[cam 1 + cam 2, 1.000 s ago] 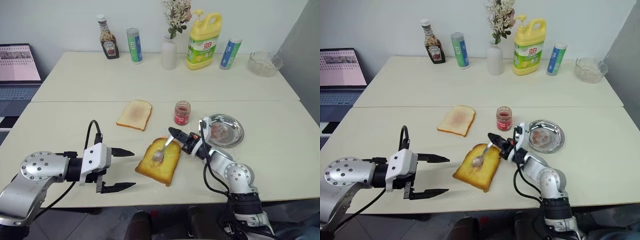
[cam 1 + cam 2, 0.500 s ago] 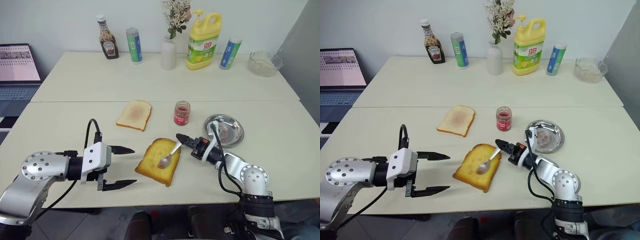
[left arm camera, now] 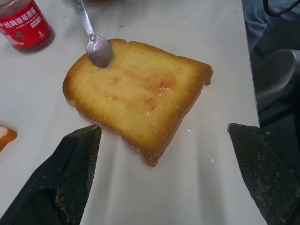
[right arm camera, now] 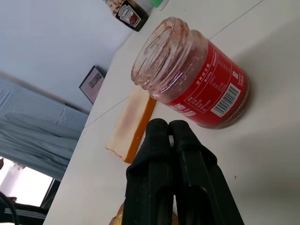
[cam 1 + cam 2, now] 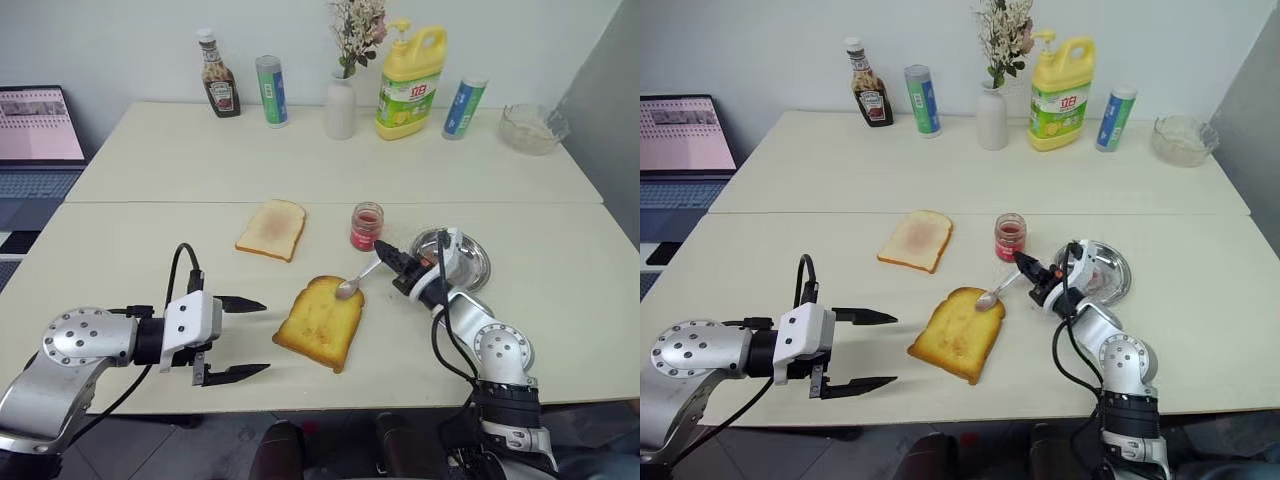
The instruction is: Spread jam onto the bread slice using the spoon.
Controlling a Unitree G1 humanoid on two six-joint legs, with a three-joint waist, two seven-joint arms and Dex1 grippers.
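Observation:
The thick golden bread slice (image 5: pixel 320 322) lies near the table's front edge, with a thin reddish jam smear (image 3: pixel 157 88) on top. My right gripper (image 5: pixel 381 246) is shut on the handle of the small silver spoon (image 5: pixel 358 283). The spoon's bowl (image 3: pixel 99 49) sits at the slice's far corner, on the side toward the jam jar (image 5: pixel 366 225). This open glass jar (image 4: pixel 192 79) stands just beyond the gripper. Left of the slice my left gripper (image 5: pixel 266 337) is held wide open and holds nothing, its fingers (image 3: pixel 70 173) pointing at the bread.
A thinner, paler slice (image 5: pixel 271 228) lies behind and to the left. A round metal dish (image 5: pixel 470 262) sits right of the jar. A ketchup bottle (image 5: pixel 219 73), tubes, a vase, a yellow detergent jug (image 5: pixel 408 68) and a glass bowl (image 5: pixel 532 127) line the far edge. A laptop (image 5: pixel 40 135) is at the left.
My right gripper has drawn the spoon from the middle of the bread slice back to its far right corner, toward the jam jar. The left gripper has stayed put.

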